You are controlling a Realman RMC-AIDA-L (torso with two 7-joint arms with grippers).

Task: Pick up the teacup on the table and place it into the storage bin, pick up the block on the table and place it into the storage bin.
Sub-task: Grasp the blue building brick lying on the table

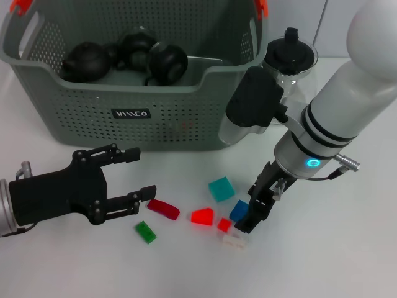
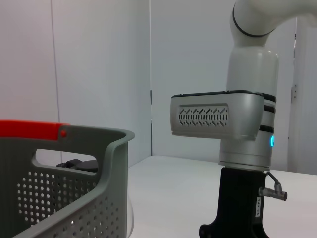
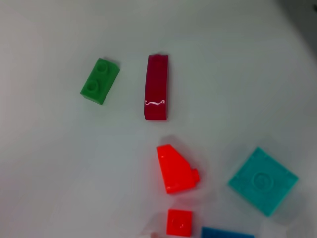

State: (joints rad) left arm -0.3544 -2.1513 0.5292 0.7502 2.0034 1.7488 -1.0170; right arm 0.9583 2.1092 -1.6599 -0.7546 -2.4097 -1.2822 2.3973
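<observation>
Nearest the camera, the left gripper (image 1: 135, 176) hovers above the white surface (image 1: 322, 261) with its fingers released. The right gripper (image 1: 257, 208) hangs over the small blocks, touching the blue block (image 1: 239, 211); whether it grasps I cannot tell. It should descend straight, centred on one block. Behind stands the storage bin (image 1: 80, 118), dark rounded objects inside, before a plain wall.

Left gripper (image 1: 138, 172) above the table on the left, held horizontal, fingers spread open and pointing right, nothing between them. Right arm (image 1: 347, 105) reaches down from upper right, wrist angled down-left, blue ring light lit. Right gripper (image 1: 251, 218) near the table surface, pointing down; finger state unclear.
</observation>
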